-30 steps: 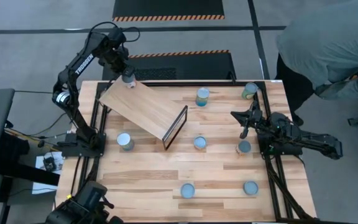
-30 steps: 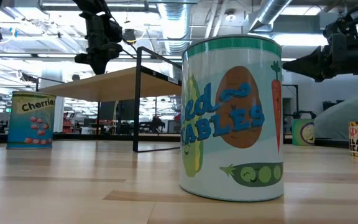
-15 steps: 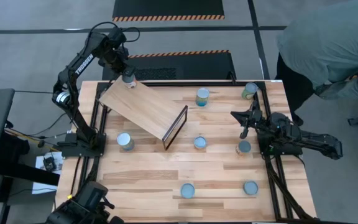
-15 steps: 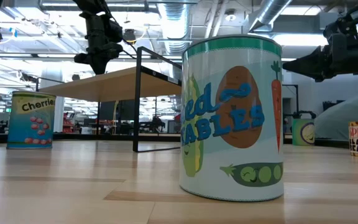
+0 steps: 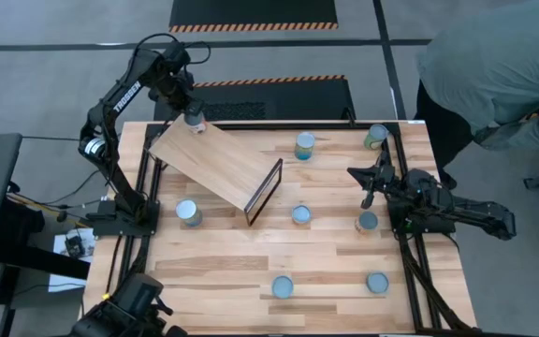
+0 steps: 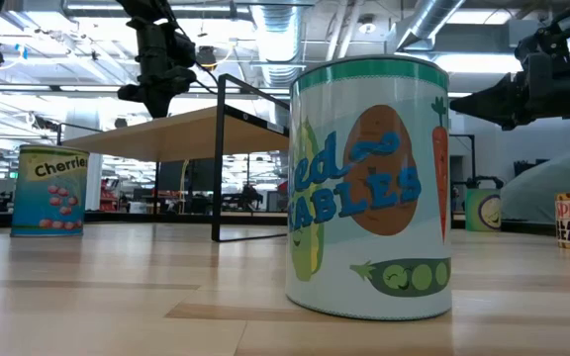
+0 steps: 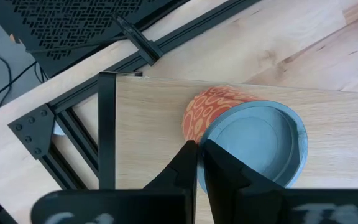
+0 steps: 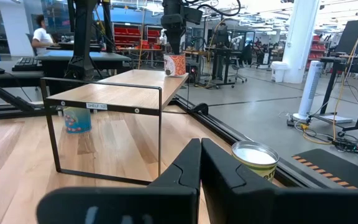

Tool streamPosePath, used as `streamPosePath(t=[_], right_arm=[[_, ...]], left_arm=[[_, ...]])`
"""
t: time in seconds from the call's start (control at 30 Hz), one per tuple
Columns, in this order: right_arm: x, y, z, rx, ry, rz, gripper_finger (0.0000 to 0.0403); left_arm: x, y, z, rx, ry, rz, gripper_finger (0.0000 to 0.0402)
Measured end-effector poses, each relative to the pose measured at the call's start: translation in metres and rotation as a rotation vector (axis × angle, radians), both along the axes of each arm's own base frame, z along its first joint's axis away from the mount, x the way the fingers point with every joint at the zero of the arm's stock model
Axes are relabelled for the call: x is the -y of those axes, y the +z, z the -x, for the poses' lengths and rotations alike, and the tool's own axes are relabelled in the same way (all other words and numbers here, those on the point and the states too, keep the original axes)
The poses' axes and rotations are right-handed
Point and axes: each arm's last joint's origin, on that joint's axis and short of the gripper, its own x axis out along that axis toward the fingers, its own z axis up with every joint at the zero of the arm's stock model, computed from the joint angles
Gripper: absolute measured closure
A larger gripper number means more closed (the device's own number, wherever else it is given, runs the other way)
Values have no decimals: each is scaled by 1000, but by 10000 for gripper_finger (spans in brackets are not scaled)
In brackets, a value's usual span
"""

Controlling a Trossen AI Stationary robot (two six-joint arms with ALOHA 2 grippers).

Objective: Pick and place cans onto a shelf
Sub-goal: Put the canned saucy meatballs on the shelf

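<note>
Cans lie scattered over the plank tabletop (image 5: 223,271), and clock directions here follow the overhead picture, with twelve at the table's far edge. Nearest, at the six o'clock side, two silver-topped cans stand apart: one (image 5: 283,286) close to the middle, and another (image 5: 376,282) toward five o'clock. In the table-level picture a large can with a mixed-vegetables label (image 6: 371,188) fills the foreground, upright on the wood. Farther in, a can (image 5: 187,212) stands at nine o'clock beside the shelf's low corner, a can (image 5: 300,214) stands near the centre just right of the shelf's dark frame, and a can (image 5: 368,222) sits at three o'clock close under the right arm.

Across the middle, the shelf (image 5: 215,164) runs diagonally from eleven o'clock down toward the centre, its dark-framed end (image 5: 264,192) facing the centre. The right gripper (image 5: 367,197) hovers at three o'clock above the table, fingers nearly together and holding nothing.

Farther back, a can (image 5: 304,145) stands at twelve o'clock and a green-labelled can (image 5: 375,137) at the one o'clock corner. At the shelf's far end, the left gripper (image 5: 193,120) is above an orange-patterned can (image 7: 229,134) standing on the shelf top, with fingers pressed together at the can's rim; whether they clamp the can cannot be told. Beyond the one o'clock corner a person (image 5: 494,65) leans over.
</note>
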Motion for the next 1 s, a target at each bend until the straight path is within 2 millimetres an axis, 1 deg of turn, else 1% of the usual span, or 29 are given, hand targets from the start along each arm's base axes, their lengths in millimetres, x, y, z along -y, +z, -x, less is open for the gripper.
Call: streamPosePath(t=[0.43,0.67,0.8,1.0], right_arm=[[0,0,0,0,-1,0,370],[0,0,0,0,0,0,370],[0,0,0,0,0,0,370],[0,0,0,0,0,0,370]], left_arm=[[2,0,-5,7,5,-6,395],[5,-9,-12,-2,-11,17,395],[5,-10,-12,-5,-7,16,395],[5,-10,-11,-17,-1,11,379]])
